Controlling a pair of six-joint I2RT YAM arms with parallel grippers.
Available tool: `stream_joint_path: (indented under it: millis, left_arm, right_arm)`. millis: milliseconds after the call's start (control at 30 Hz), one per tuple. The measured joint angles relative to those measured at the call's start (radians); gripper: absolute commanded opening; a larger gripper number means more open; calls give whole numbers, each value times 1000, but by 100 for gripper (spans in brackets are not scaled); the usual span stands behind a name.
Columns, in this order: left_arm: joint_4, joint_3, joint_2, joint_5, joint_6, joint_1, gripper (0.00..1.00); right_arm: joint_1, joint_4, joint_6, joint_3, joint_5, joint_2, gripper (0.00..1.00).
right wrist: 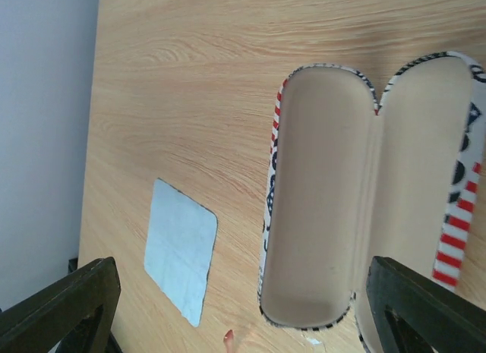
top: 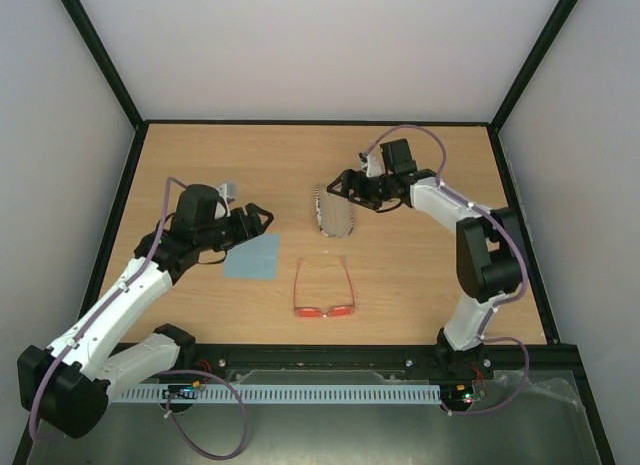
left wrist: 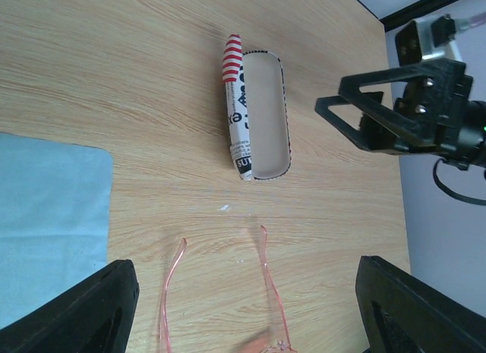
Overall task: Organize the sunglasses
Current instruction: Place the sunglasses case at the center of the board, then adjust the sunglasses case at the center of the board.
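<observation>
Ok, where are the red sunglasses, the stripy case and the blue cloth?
sunglasses (top: 311, 312), top view, on a red lens.
case (right wrist: 319, 193), right wrist view, on its open inside.
cloth (top: 252, 257), top view, on its middle.

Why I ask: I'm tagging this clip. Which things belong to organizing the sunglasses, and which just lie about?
Belonging to the job:
- sunglasses, unfolded
- case, open and empty
- cloth, probably

Just lying about:
- only a small white fleck
</observation>
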Motion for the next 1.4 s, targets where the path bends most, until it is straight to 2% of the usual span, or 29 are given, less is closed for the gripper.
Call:
stream_joint_path:
  millis: [133,233,300,433,500,533,667,833,1133,1400]
  left_arm:
    - [0,-5,-7,0,0,0,81]
    - [0,-12,-10,0,0,0,81]
    - [0,-19,-13,0,0,0,82]
    - [0,-31,-19,0,0,0,89]
    - [-1,-34,-19,-1,-2,0,98]
    - [-1,-34,-19,-2,-2,0,99]
    - [0,-36,-18,-8,-2,0,99]
    - [0,-41,-15,-12,-2,0,100]
    - [0,-48,-12,-20,3,12,100]
    - [-1,-48,-3,-19,13,30,99]
  right_arm:
    - [0,-28,0,-57,63,-93,86]
    - [0,-49,3,-125,113,-163,78]
    - [0,-74,8,-185,148,-220,68]
    - [0,-98,12,-293,195,-318,34]
    - [1,-106,19,-346,211,-359,30]
    - [2,-107,23,-369,217,-372,28]
    - [21,-108,31,-424,235,-379,26]
    - [84,-103,43,-410,265,-311,25]
    - [126,-134,35,-232,342,-101,17]
    - [125,-222,10,-77,488,24,16]
